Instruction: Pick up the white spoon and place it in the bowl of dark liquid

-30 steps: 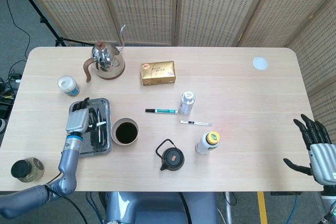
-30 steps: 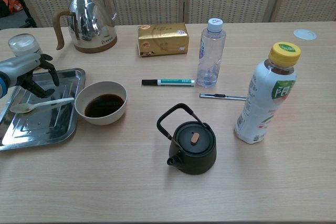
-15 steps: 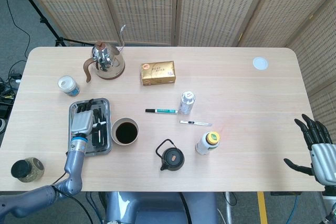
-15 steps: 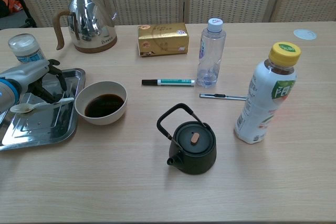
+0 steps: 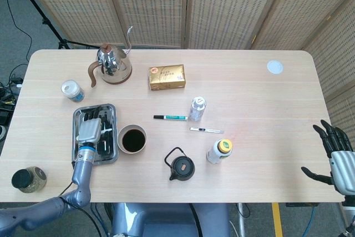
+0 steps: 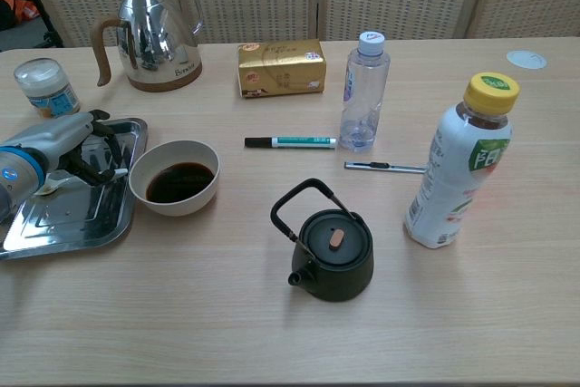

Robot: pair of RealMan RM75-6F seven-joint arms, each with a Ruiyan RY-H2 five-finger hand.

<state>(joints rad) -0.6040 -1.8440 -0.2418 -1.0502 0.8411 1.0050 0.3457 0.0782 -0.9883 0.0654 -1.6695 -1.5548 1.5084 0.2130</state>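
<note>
Spoon (image 6: 53, 184) lies on the metal tray (image 6: 54, 228), at 9 o'clock from the bowl (image 6: 175, 176) of dark liquid. Left hand (image 6: 86, 147) reaches over it, fingers on the handle; whether it grips, I cannot tell. Right hand (image 5: 338, 156) hangs released at the table's (image 5: 260, 98) 4 o'clock corner. Kettle (image 6: 154, 33) lettering is unreadable.

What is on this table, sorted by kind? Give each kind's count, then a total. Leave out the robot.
Kettles: 2, silver kettle, black teapot
Bottles: 2, clear bottle, yellow-capped bottle
Jars: 2, white-lidded jar, dark-lidded jar
Pens: 2, green marker, thin pen
Gold box: 1
Metal tray: 1
Bowl: 1
White spoon: 1
White disc: 1
Total: 13
</note>
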